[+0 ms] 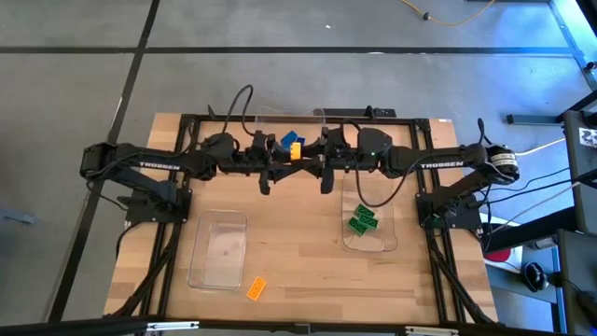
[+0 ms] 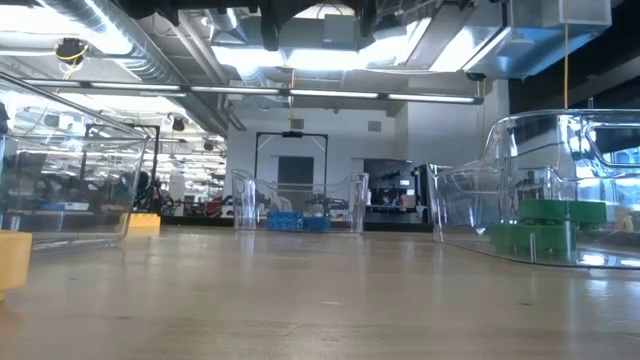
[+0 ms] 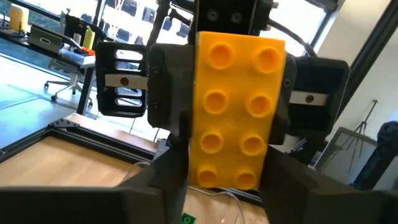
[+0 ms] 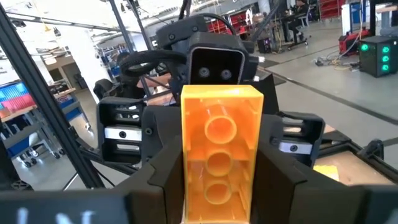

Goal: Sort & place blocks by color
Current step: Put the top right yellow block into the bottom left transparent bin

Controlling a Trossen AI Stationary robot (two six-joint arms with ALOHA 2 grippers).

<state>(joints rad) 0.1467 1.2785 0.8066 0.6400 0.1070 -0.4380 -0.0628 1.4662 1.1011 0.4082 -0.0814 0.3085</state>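
1. Both arms stretched inward over the back half of the desk (image 1: 298, 233), meeting nose to nose near its middle, well above the surface.
2. Left end effector (image 1: 280, 161) pointing toward the right one, its fingers (image 3: 163, 106) either side of an orange-yellow block (image 1: 296, 149) (whether pressed tight or just closing in, cannot tell).
3. Right end effector (image 1: 315, 161) facing back, clamped on the same orange-yellow block, studs turned toward the left wrist camera, hollow underside toward the right one.
4. Blue blocks (image 1: 287, 139) in the clear tray (image 1: 266, 119) at the desk's back edge, just behind the meeting point.
5. Green blocks (image 1: 363, 221) bunched in the right-hand clear tray (image 1: 384, 245), below the right arm.
6. One orange-yellow brick (image 1: 256, 288) flat on the desk near the front edge, just beside the left-hand clear tray (image 1: 216, 250).
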